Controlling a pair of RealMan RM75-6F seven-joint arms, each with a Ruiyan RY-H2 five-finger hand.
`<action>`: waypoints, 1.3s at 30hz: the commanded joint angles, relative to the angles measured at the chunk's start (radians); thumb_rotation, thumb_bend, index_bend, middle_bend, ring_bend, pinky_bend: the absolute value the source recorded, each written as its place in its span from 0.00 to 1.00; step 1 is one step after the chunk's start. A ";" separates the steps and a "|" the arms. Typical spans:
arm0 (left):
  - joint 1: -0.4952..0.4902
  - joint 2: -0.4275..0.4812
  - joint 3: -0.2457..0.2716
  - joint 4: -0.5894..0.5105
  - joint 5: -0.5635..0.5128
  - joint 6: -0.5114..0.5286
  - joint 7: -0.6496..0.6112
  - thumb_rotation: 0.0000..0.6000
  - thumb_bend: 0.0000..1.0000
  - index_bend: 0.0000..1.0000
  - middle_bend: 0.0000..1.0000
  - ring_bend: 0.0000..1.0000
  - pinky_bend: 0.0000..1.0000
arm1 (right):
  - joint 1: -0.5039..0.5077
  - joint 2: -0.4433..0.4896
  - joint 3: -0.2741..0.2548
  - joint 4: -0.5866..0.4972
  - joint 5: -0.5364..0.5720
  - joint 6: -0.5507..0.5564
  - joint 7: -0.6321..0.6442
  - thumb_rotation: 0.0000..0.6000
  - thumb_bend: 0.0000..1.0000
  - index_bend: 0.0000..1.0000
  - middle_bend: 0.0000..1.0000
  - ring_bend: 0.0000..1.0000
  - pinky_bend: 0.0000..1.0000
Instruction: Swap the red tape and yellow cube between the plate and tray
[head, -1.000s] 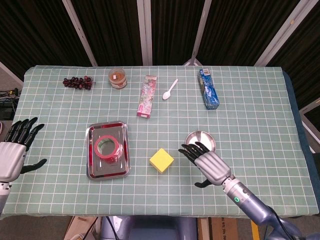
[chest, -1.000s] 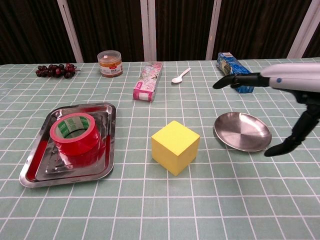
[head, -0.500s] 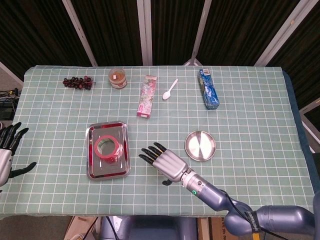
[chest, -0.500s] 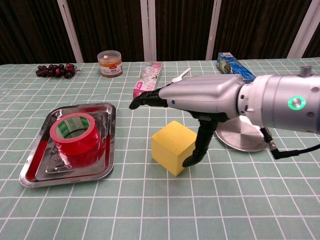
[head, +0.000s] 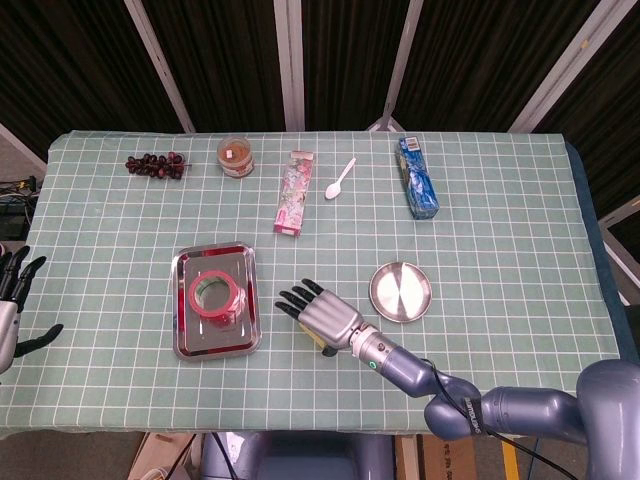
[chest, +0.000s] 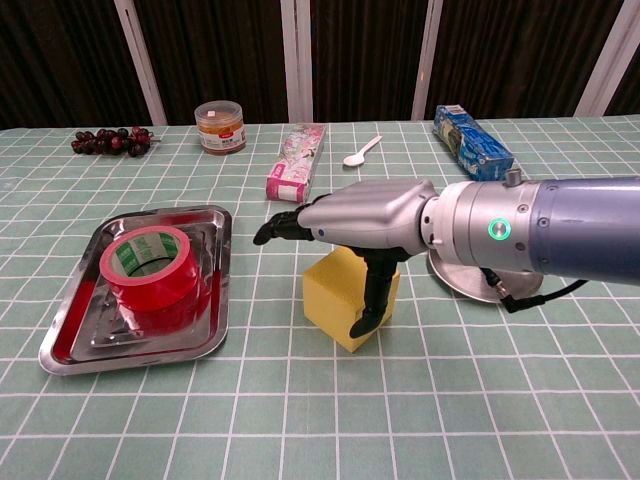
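Note:
The yellow cube (chest: 333, 296) stands on the tablecloth between tray and plate; in the head view only a sliver of the yellow cube (head: 326, 348) shows under my right hand (head: 319, 314). My right hand (chest: 352, 214) lies flat over the cube's top, fingers stretched out to the left past it, thumb hanging down the cube's front right side. The red tape (head: 213, 293) lies in the steel tray (head: 184, 338). The round steel plate (head: 401, 292) holds nothing. My left hand (head: 11, 297) hangs off the table's left edge, fingers spread, holding nothing.
Along the far side lie grapes (head: 157, 164), a lidded jar (head: 236, 155), a pink box (head: 295, 192), a white spoon (head: 341, 178) and a blue box (head: 417, 177). My right forearm (chest: 540, 240) crosses in front of the plate (chest: 470, 289).
My right hand has swung left from beside the plate and come down over the yellow cube. The left hand has drawn back toward the left edge.

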 joint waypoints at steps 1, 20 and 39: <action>0.000 -0.002 -0.006 0.000 -0.001 -0.008 0.003 1.00 0.04 0.12 0.00 0.00 0.00 | 0.009 -0.006 -0.024 0.041 -0.020 -0.012 0.021 1.00 0.13 0.05 0.00 0.08 0.05; 0.010 -0.021 -0.038 0.016 0.019 -0.011 -0.025 1.00 0.04 0.12 0.00 0.00 0.00 | -0.024 -0.035 -0.038 0.108 -0.156 0.107 0.152 1.00 0.23 0.36 0.37 0.59 0.47; 0.035 -0.021 -0.050 0.004 0.046 0.020 0.012 1.00 0.04 0.12 0.00 0.00 0.00 | -0.080 0.264 -0.024 0.126 0.010 0.023 0.229 1.00 0.24 0.36 0.37 0.57 0.44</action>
